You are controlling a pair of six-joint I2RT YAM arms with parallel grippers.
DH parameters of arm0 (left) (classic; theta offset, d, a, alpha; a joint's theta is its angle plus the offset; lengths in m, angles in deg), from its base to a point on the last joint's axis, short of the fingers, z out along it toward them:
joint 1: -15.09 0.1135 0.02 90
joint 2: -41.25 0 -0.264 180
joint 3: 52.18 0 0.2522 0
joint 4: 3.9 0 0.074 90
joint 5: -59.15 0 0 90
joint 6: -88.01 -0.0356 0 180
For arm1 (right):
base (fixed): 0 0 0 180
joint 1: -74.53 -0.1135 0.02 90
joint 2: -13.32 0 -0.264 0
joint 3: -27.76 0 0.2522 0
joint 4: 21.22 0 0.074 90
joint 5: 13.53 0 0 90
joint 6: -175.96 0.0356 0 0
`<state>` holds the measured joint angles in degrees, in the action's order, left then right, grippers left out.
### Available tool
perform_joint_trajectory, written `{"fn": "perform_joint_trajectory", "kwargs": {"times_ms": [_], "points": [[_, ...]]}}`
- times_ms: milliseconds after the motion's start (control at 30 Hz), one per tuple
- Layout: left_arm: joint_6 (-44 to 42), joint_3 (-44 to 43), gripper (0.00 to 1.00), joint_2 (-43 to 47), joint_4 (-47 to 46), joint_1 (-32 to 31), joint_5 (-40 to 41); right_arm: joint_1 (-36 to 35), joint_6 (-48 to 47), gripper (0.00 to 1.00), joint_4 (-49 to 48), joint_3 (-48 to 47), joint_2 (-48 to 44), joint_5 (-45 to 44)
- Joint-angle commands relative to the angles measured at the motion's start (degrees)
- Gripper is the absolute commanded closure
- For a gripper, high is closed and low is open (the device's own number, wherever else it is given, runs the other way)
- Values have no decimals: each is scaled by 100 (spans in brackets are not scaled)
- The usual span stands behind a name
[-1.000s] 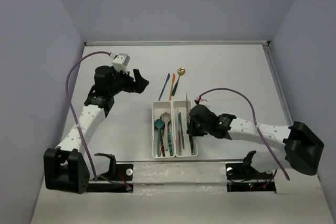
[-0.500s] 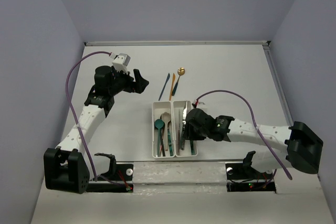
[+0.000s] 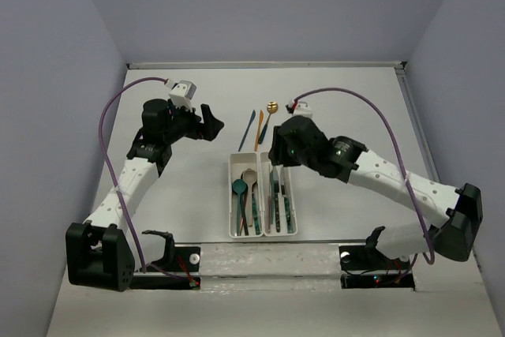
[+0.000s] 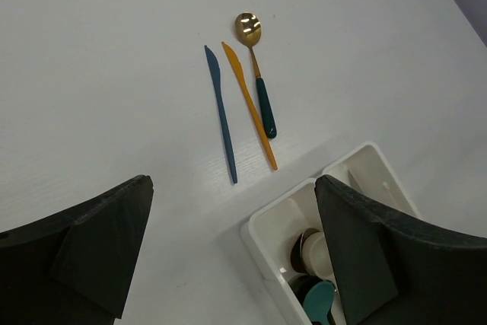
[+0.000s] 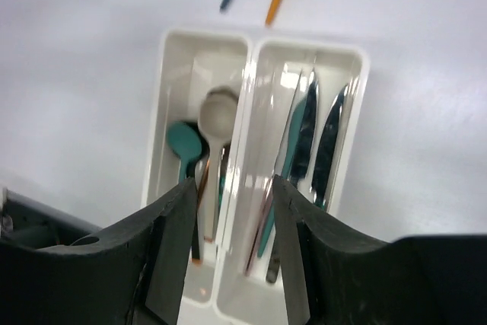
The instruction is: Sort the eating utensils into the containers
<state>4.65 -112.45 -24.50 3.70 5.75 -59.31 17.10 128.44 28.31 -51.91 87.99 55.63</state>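
White plastic tray (image 3: pixel 231 203) of two long narrow bins joined side by side, lying lengthwise near the middle of the pale counter (image 3: pixel 355 108), between the two arms. In its left bin, spoons: a teal-headed spoon (image 5: pixel 183 141) just beside a pale, whitish-headed spoon (image 5: pixel 218 109), heads toward the far end, with a copper-coloured handle alongside. In its right bin, knives: a pair of mirror-bright silver knife blades (image 5: pixel 306 131) side by side and a teal one just left of them, all lengthwise, tips toward the far end. Beyond the tray's far end, out on the bare counter and apart from it, three more utensils in a close, slightly fanned row: a slim blue knife (image 4: pixel 221 112) on the left, a slim orange knife (image 4: pixel 249 104) in the middle, and a gold-headed spoon with a dark teal handle (image 4: pixel 256 74) on the right, handle end just beside the orange knife. Right gripper (image 5: pixel 234 188) hanging above the tray, black fingers spread wide and pinching nothing, the divider between the bins showing in the gap. Left gripper (image 4: pixel 232 184) off to the left of the tray, raised over the counter, likewise spread wide with nothing held, facing the three loose utensils and the tray's far left corner.
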Motion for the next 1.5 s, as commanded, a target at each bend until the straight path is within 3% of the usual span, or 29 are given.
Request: {"fn": "perform_joint_trajectory", "kwargs": {"times_ms": [0,67,167,233,400,567,733,1233,1333,1367,1467], "points": [[-136,-114,1,72,-220,12,-98,1316,-1355,49,-322,-826,694,654],[-145,-122,1,63,-220,12,-89,1672,-1662,46,-413,-1394,1161,740],[-224,-122,1,54,-202,12,-45,2059,-1813,32,-378,-2310,2321,625],[-268,-122,1,63,-176,20,8,2183,-1831,31,-360,-2732,3153,791],[-312,-43,1,19,-237,38,-9,2183,-1945,36,-203,-4042,4623,529],[-338,-52,1,-34,-228,38,-80,2298,-1893,47,-44,-4632,5328,546],[-391,-26,1,-34,-272,38,-89,2350,-1884,56,-35,-4747,5654,494],[-435,-8,1,-16,-246,82,-212,2631,-1813,65,-44,-4950,6411,502],[-435,-17,1,1,-229,91,-229,2632,-1866,76,-44,-4660,6297,257],[-444,-17,1,10,-228,99,-229,2632,-1875,86,-52,-4589,6218,221],[-435,-26,1,10,-237,108,-247,2684,-1875,100,-87,-4326,6103,133]]}}
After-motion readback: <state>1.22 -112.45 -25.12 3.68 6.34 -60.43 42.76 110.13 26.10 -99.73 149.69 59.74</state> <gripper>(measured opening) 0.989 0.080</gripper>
